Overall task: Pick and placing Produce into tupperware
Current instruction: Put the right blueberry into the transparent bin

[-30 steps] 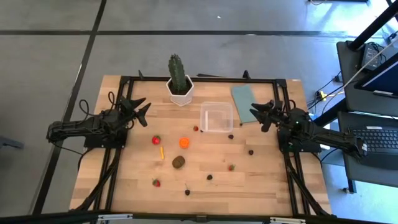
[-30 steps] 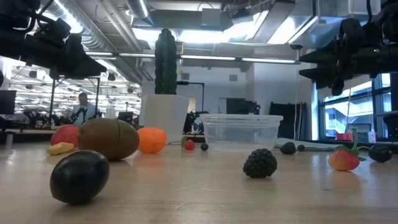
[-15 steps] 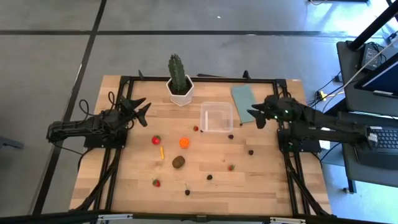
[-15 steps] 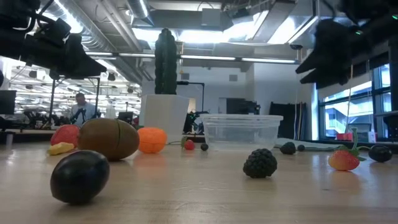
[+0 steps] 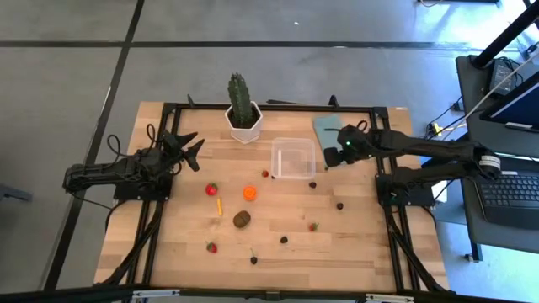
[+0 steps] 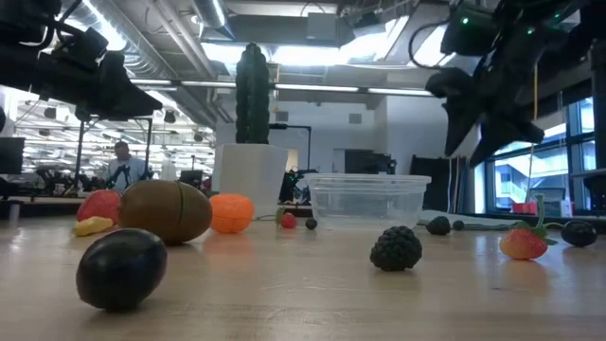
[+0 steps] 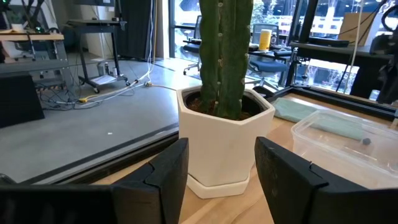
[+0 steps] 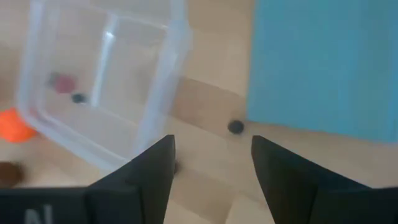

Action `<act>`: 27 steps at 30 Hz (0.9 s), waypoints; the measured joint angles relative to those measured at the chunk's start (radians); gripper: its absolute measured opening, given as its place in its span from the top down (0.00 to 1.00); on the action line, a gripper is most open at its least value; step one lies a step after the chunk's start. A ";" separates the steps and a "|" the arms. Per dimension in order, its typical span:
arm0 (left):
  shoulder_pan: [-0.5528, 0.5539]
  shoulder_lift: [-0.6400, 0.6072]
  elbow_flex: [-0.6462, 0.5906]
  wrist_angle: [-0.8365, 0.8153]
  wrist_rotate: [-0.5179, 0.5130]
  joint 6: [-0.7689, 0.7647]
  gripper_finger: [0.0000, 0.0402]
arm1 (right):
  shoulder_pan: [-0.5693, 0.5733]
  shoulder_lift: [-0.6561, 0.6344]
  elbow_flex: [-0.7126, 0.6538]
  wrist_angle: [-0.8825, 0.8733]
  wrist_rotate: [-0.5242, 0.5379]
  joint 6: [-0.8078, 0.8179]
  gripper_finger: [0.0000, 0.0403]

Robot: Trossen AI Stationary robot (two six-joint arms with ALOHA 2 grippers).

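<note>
Here the tupperware (image 5: 293,158) sits empty mid-table beside the blue lid (image 5: 327,133), produce scattered in front of it. The right gripper (image 5: 335,156) hovers over its edge, fingers spread, holding nothing; descending carelessly, it could shove the light container. The left gripper (image 5: 192,148) waits open near the cactus (image 5: 240,97).

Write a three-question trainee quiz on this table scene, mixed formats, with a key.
1. True or false: the tupperware already holds an orange ball.
2. Which pincer hangs near the blue-grey lid? A) left pincer B) right pincer
3. Fill in: the left wrist view looks at a cactus in a white ____.

Key: 1 false; 2 B; 3 pot.
</note>
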 joint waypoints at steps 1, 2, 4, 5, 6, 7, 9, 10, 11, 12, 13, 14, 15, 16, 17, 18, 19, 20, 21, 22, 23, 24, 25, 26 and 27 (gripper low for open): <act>0.000 0.000 0.000 0.000 0.000 0.000 0.56 | 0.000 0.012 -0.001 -0.002 0.000 -0.001 0.47; 0.000 0.000 0.000 0.000 0.000 0.000 0.56 | 0.000 0.022 -0.001 0.000 0.000 -0.007 0.47; 0.000 0.000 0.000 0.000 0.000 0.000 0.56 | -0.001 0.033 -0.001 0.001 0.000 -0.054 0.47; 0.000 0.000 0.000 0.000 0.000 0.000 0.56 | -0.001 0.035 -0.001 0.003 0.000 -0.078 0.47; 0.000 0.000 0.000 0.000 0.000 0.000 0.56 | -0.001 0.037 -0.001 0.003 -0.001 -0.091 0.47; 0.000 0.000 0.000 0.000 0.000 0.000 0.56 | -0.001 0.041 -0.001 0.003 -0.001 -0.102 0.47; 0.000 0.000 0.000 0.000 0.000 0.000 0.56 | 0.000 0.048 -0.001 0.003 -0.001 -0.099 0.47; 0.000 0.000 0.000 0.000 0.000 0.000 0.56 | 0.000 0.053 -0.001 0.004 0.000 -0.089 0.47; 0.000 0.000 0.000 0.000 0.000 -0.001 0.56 | 0.000 0.061 -0.001 0.004 0.000 -0.081 0.47; 0.000 0.000 0.000 0.000 0.000 -0.001 0.56 | 0.000 0.070 -0.001 0.004 0.000 -0.079 0.47; 0.000 0.000 0.000 0.000 0.000 -0.001 0.56 | 0.000 0.079 -0.001 0.004 0.000 -0.080 0.47; 0.000 0.000 0.000 0.000 0.000 -0.001 0.56 | 0.000 0.089 -0.001 0.004 0.002 -0.080 0.47; 0.000 0.000 0.000 0.000 0.000 -0.001 0.56 | 0.001 0.100 -0.001 0.006 0.005 -0.080 0.47; 0.000 0.000 0.000 0.000 0.000 -0.001 0.56 | 0.004 0.111 -0.001 0.009 0.006 -0.080 0.47; 0.000 0.000 0.000 0.000 0.000 -0.001 0.56 | 0.008 0.123 -0.001 0.012 0.006 -0.080 0.47; 0.000 0.000 0.000 0.000 0.000 -0.001 0.56 | 0.012 0.133 -0.001 0.017 0.006 -0.081 0.47; 0.000 0.000 0.000 0.000 0.000 -0.001 0.56 | 0.018 0.144 -0.001 0.020 0.007 -0.081 0.47; 0.000 0.000 0.000 0.000 0.000 -0.001 0.56 | 0.025 0.156 -0.001 0.023 0.008 -0.081 0.47; 0.000 0.000 0.000 0.000 0.000 -0.001 0.56 | 0.032 0.168 -0.001 0.025 0.008 -0.081 0.47; 0.000 0.000 0.000 0.000 0.000 -0.001 0.56 | 0.040 0.181 -0.002 0.027 0.007 -0.082 0.47; 0.000 0.000 0.000 0.000 0.000 -0.001 0.56 | 0.049 0.193 -0.002 0.032 0.008 -0.082 0.47; 0.000 0.000 0.000 0.000 0.000 -0.001 0.56 | 0.057 0.206 -0.002 0.041 0.008 -0.081 0.47; 0.000 0.000 0.000 0.000 0.000 -0.001 0.56 | 0.065 0.218 -0.002 0.050 0.008 -0.080 0.47; 0.000 0.000 0.000 0.000 0.000 -0.001 0.56 | 0.074 0.230 -0.002 0.056 0.008 -0.080 0.47; 0.000 0.000 0.000 0.000 0.000 -0.001 0.56 | 0.081 0.242 -0.002 0.062 0.008 -0.080 0.47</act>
